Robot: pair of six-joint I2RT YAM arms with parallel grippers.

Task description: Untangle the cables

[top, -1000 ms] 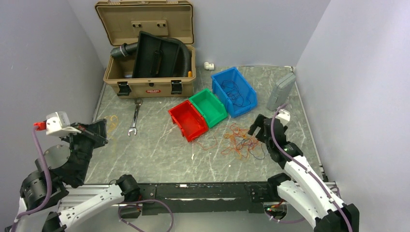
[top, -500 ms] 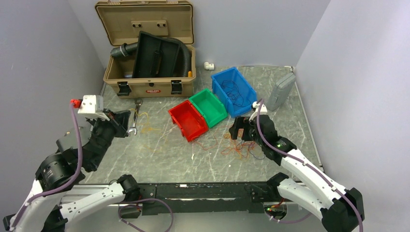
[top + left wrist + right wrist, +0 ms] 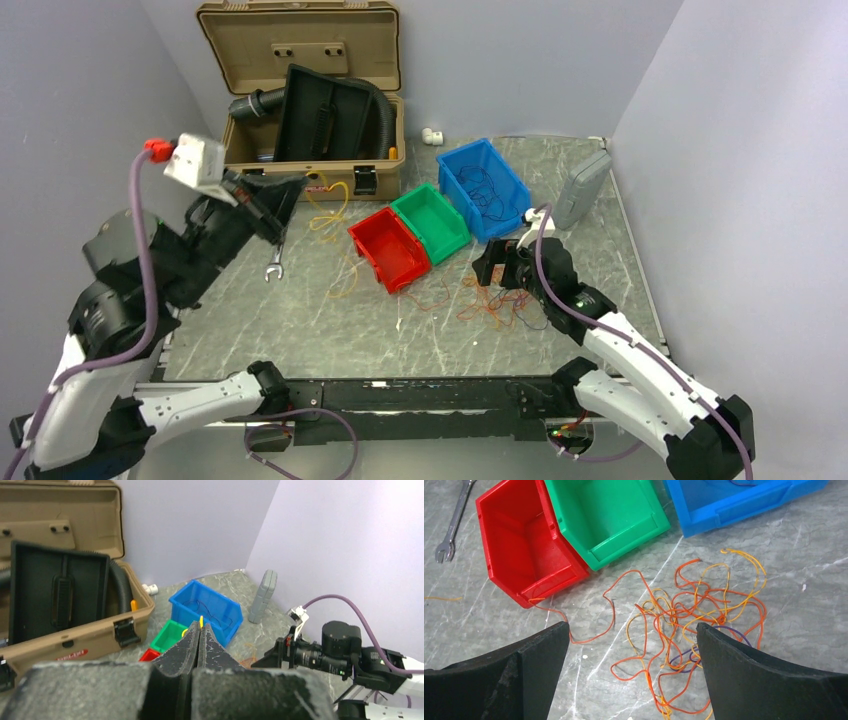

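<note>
Top external: left claw (image 3: 288, 200) up in air near tan toolbox (image 3: 300, 45), clamped tight on yellow cable (image 3: 330, 208). Strand hangs down toward table, left of red bin (image 3: 385, 245). Left wrist cam agrees: fingers (image 3: 190, 642) pressed together, yellow bit poking out at tips. Right claw (image 3: 497, 265) spread wide over main cable tangle (image 3: 694, 610), gripping nothing. Tangle mostly orange, some red, bit of purple, lying on table in front of green bin (image 3: 430, 220) and blue bin (image 3: 508, 226). Few dark wires inside blue bin.
</note>
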